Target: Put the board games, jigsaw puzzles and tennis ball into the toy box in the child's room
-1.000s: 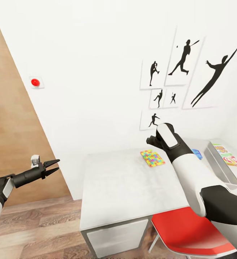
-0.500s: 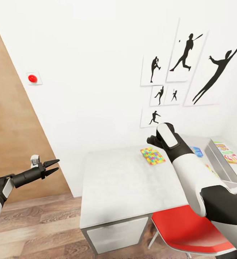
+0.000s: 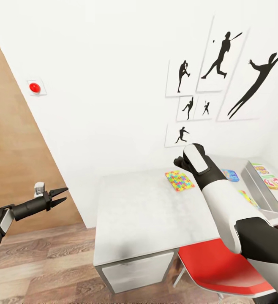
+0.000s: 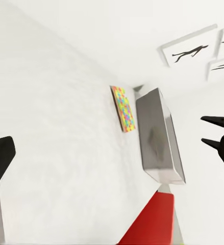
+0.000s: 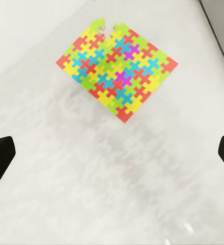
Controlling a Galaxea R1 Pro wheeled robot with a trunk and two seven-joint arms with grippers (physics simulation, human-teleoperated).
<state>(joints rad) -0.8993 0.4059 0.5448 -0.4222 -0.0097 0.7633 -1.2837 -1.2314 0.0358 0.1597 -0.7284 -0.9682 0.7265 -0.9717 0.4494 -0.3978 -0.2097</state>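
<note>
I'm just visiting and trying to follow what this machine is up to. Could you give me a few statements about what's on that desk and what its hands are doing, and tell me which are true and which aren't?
1. A colourful jigsaw puzzle lies flat on the white table. True.
2. The right gripper is clamped on that puzzle. False: its fingers are spread wide and empty, with the puzzle ahead of them on the table.
3. The grey toy box sits on the floor. False: it rests on the table, near the far right end.
4. The left gripper is open and holds nothing, off to the side of the table. True.
5. A red chair is tucked at the table. True.
</note>
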